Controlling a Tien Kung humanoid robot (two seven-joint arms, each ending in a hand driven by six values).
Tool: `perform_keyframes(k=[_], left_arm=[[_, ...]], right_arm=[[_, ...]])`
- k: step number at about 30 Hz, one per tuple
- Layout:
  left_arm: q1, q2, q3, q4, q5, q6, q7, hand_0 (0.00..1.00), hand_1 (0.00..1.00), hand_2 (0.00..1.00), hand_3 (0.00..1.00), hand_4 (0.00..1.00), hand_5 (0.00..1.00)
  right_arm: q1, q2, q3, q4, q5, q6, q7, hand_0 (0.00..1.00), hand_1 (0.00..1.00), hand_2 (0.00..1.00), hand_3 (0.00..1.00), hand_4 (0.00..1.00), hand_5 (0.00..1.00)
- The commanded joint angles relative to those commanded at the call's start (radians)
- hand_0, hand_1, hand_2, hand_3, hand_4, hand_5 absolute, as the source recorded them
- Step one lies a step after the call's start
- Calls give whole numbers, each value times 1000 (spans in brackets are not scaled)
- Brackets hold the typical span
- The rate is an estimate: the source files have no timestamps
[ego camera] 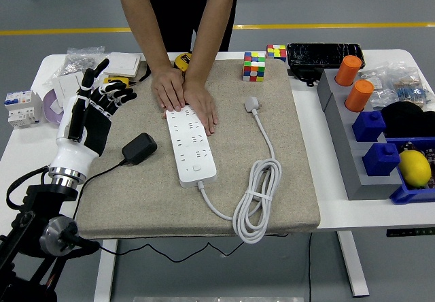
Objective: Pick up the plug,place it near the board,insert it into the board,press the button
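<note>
Head view: left hand [94, 111] spread, empty, beside plug [139, 148]; person's 2 hands [183, 98] steady board [189, 145].

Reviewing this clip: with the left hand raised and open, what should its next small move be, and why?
Probably a short reach right and down toward the black plug. The left hand hovers open, holding nothing, just left of and above the plug, which lies untouched on the mat. A person's hands already steady the power strip, so grasping the plug seems the first step.

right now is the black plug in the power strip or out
Out. The black plug lies on the beige mat left of the white power strip, apart from it.
</note>
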Motion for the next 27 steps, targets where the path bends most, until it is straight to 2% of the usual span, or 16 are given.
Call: perform_keyframes(k=[3,4,9,10,15,16,18,21,22,27], left_arm=[[11,-2,0,-20,-25,12,-8,177,12,145,669,928,388],[13,-2,0,-24,-28,17,-9,129,2,44,549,873,332],[25,-6,1,-48,-42,23,-16,129,2,44,549,873,332],[27,-6,-1,-54,-37,25,-18,166,2,52,416,868,334],[42,-10,-27,-77,-5,7,-5,166,2,52,416,868,334],[45,-10,-34,-81,12,7,2,984,739,527,426,939,397],[50,-12,-46,-89,45,7,13,984,739,527,426,939,397],[58,-13,-80,-125,96,-22,37,984,739,527,426,939,397],[60,-14,-90,-133,99,-35,38,998,998,844,561,998,492],[61,-17,-111,-137,81,-59,28,998,998,844,561,998,492]], right_arm=[[1,0,-3,0,3,0,2,771,682,704,671,998,816],[1,-1,-5,0,4,0,2,772,682,704,671,998,815],[-3,-2,3,0,-3,0,0,772,682,704,671,998,815],[-3,-3,3,0,-3,0,0,772,682,704,669,998,815],[2,-8,-10,0,-5,3,1,772,682,704,669,998,815],[3,-9,-14,0,-6,4,1,771,682,704,671,998,815],[4,-11,-22,0,-6,5,1,771,682,704,671,998,815],[15,-27,-54,0,8,7,6,771,682,704,671,998,815],[17,-31,-50,0,0,8,4,771,682,704,670,998,815],[15,-40,-26,0,-33,13,-3,771,682,704,670,998,815]])
